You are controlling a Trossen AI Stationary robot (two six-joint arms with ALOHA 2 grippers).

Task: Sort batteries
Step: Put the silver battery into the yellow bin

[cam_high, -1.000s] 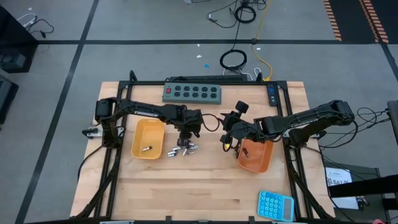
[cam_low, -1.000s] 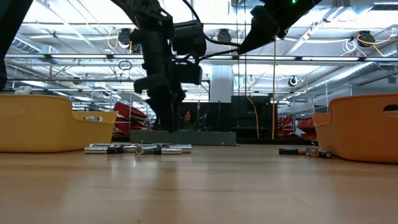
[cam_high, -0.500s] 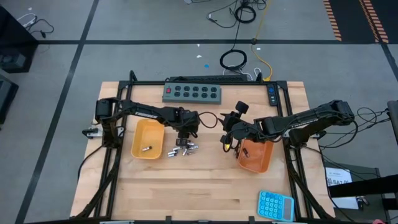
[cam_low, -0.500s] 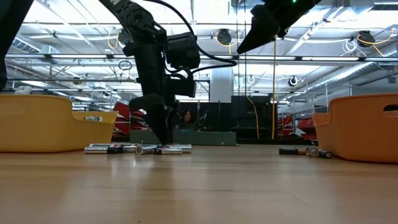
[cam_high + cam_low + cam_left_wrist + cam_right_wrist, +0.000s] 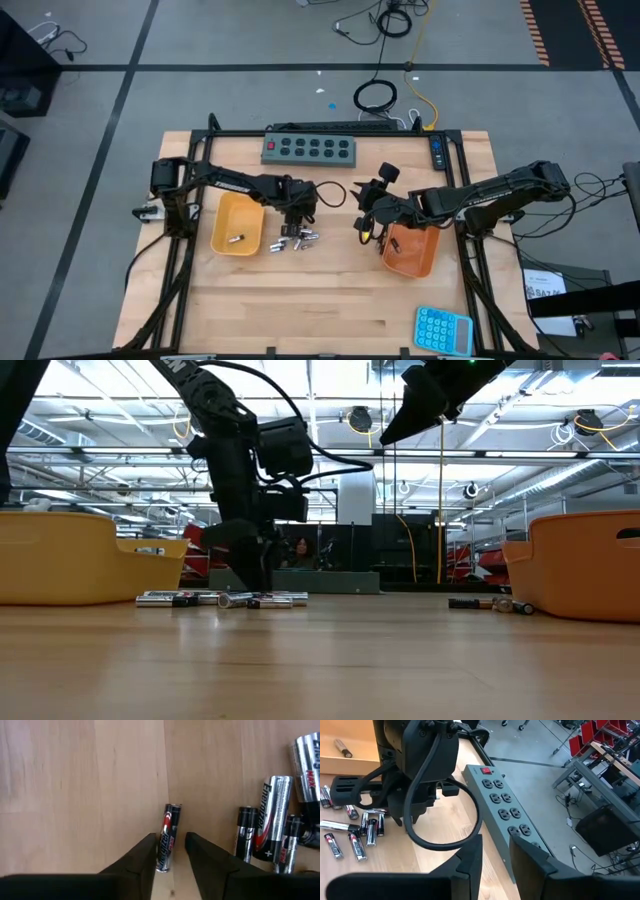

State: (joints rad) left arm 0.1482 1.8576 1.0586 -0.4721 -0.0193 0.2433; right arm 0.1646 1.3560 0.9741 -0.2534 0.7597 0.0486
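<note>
Wooden worktop (image 5: 330,300) carries two orange trays and a cluster of batteries (image 5: 293,240) between them. Left end effector (image 5: 170,851) sits low over the cluster, fingers straddling one small battery (image 5: 167,838), not clearly pinching it. Right end effector (image 5: 366,222) hovers near right tray (image 5: 411,251), fingers narrowly parted, empty. Left tray (image 5: 237,222) holds one battery.

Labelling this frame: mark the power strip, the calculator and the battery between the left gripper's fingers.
power strip (image 5: 310,149): high view, middle of its grey top.
calculator (image 5: 442,330): high view, centre of its blue keypad.
battery (image 5: 169,837): left wrist view, its red-and-black label.
</note>
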